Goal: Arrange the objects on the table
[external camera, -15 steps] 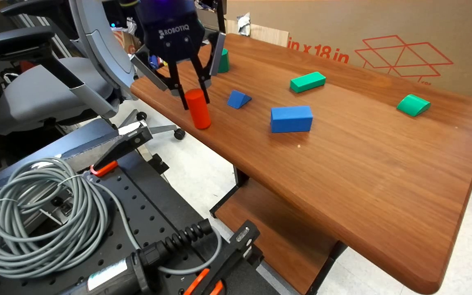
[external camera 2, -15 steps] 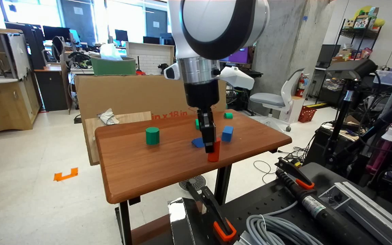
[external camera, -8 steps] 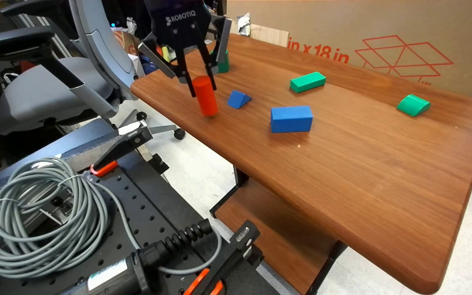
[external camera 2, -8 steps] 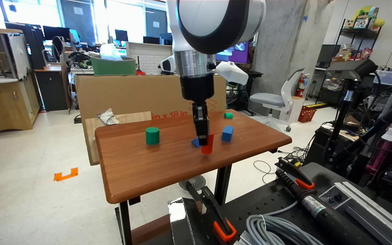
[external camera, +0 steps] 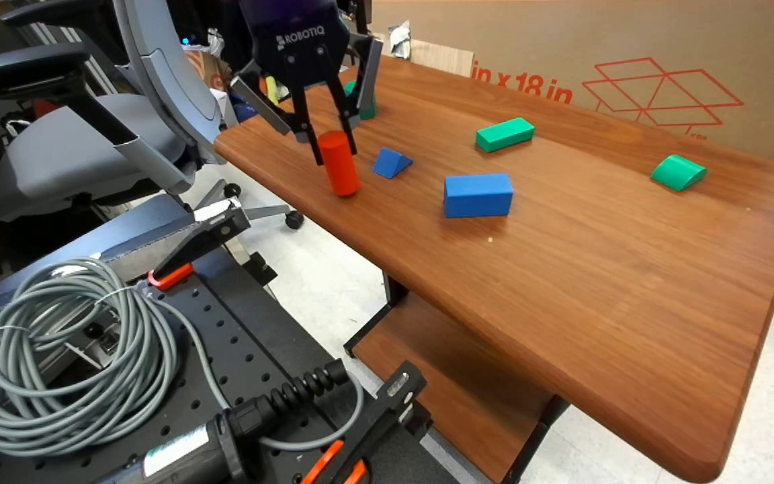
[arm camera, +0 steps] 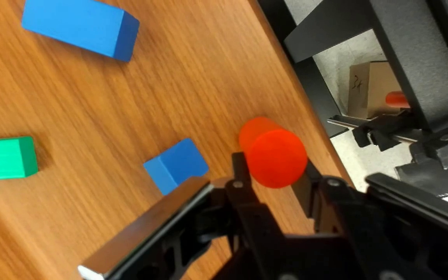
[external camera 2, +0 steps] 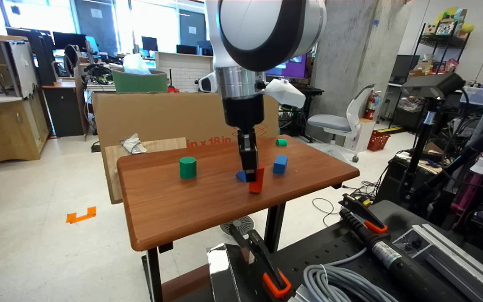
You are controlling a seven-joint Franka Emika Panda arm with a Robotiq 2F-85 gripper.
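Red cylinder [external camera: 340, 171] gripped in end effector [external camera: 336, 154].

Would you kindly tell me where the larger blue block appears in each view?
In an exterior view, the larger blue block sits right of centre, above mid-height.
In an exterior view, the block sits right of centre, below mid-height.
In the wrist view, the block is at the upper left.
Shared landmark: the red cylinder, left of the block in both exterior views, lower right of it in the wrist view.
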